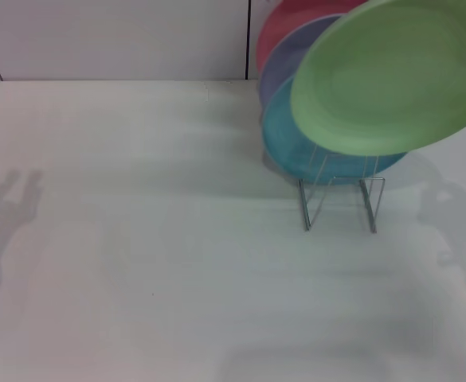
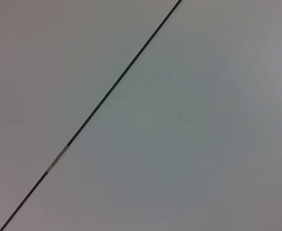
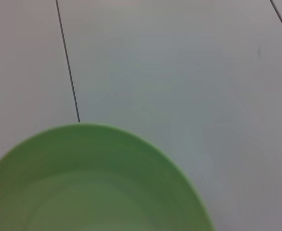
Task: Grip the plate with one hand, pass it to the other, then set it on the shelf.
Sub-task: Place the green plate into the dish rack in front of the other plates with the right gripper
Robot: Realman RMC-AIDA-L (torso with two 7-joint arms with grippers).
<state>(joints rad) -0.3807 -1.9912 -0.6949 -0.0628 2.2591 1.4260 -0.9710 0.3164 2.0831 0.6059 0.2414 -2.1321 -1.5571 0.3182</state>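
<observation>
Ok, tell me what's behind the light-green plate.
Behind the round light-green plastic plate stand a turquoise-blue plate, a purple plate and a red plate on the thin silver wire rack; most of each is covered.

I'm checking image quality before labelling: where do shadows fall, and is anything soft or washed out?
Head view: arm-shaped shadows lie on the table at far left and right of the shelf; the plate looks slightly soft. Right wrist view: the plate fills the near edge, blurred. Left wrist view: only flat grey panels and a dark seam.
</observation>
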